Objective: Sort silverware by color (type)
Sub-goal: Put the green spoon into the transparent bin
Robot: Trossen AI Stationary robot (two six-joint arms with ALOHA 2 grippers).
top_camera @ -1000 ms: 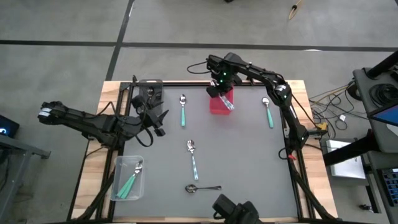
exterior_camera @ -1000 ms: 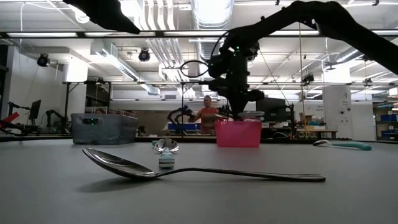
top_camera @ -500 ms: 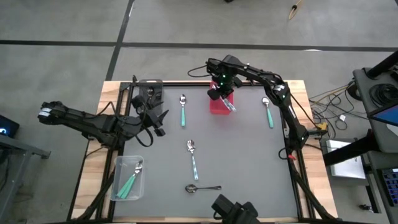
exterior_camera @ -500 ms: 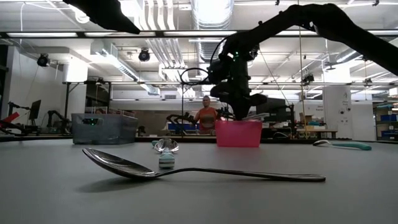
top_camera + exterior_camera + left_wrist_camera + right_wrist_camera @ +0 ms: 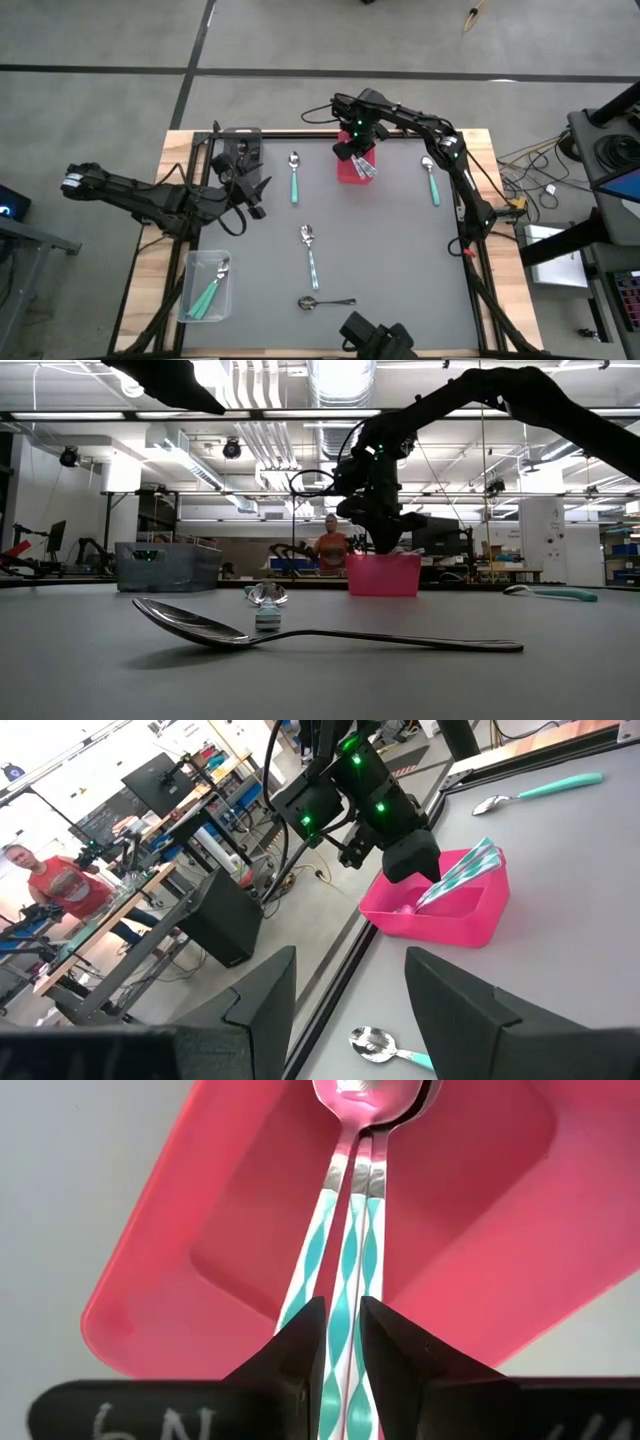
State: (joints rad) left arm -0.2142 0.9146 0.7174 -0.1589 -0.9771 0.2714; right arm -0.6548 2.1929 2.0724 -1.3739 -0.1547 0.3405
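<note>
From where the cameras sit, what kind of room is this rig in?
Most likely a robotics lab or workshop: exposed ducts across the ceiling, workbenches with a monitor, and a person standing among other equipment behind the table.

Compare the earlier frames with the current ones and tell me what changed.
The right gripper shifted slightly over the red bin, and its fingers have begun to part around the striped-handled spoons, whose bowls now lie inside the bin. The left gripper stayed open near the grey bin. The loose spoons on the table did not move.
</note>
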